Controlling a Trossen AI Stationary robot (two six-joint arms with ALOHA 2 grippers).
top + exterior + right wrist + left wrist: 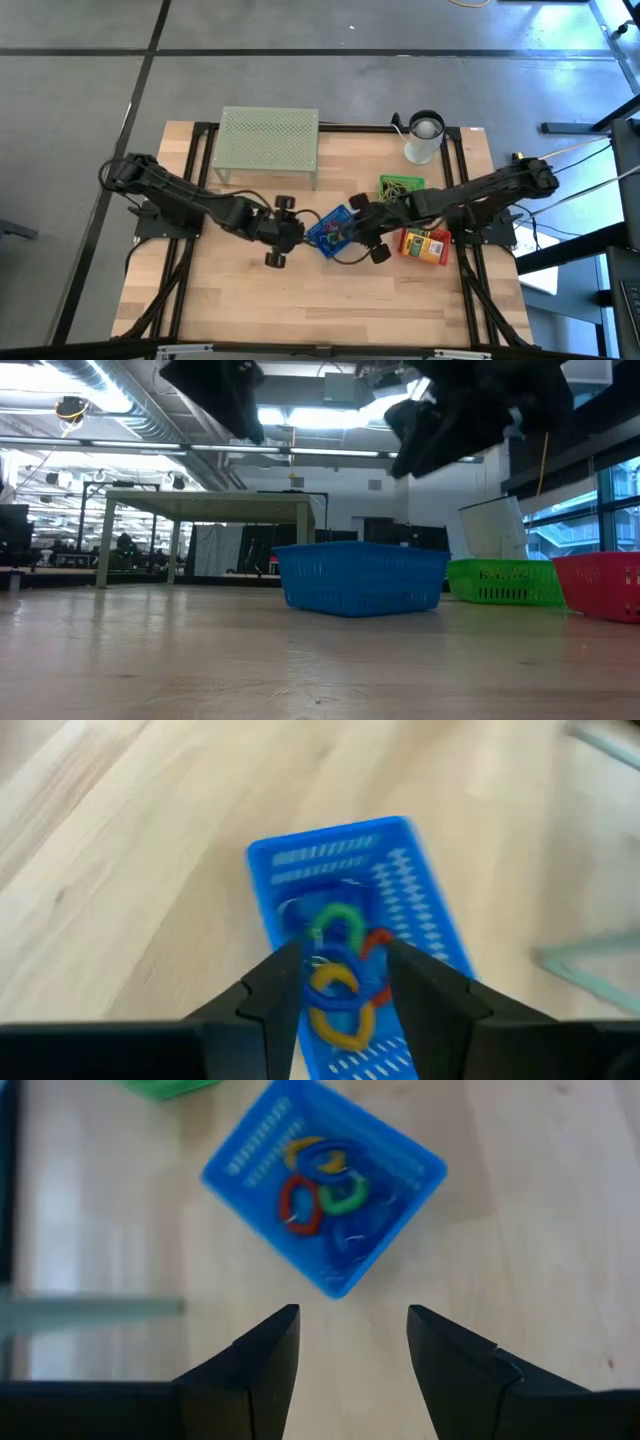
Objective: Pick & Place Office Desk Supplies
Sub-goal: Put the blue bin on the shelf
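A blue basket (330,230) stands on the table's middle, between my two grippers. In it lie rubber-band loops: red (298,1205), green (342,1192), yellow (335,985) and blue. My left gripper (350,1315) hovers open just left of the basket, slanting down, with nothing between its fingers. My right gripper (343,945) hovers open above the basket's right end. The loops show through its gap, lying in the basket below. In the low view both grippers (240,410) (430,430) hang well above the basket (360,578).
A green basket (400,187) and a red basket (425,245) stand right of the blue one. The pale green mesh stand (268,145) is at the back left and a white cup (425,135) at the back right. Bare wood lies toward the near edge.
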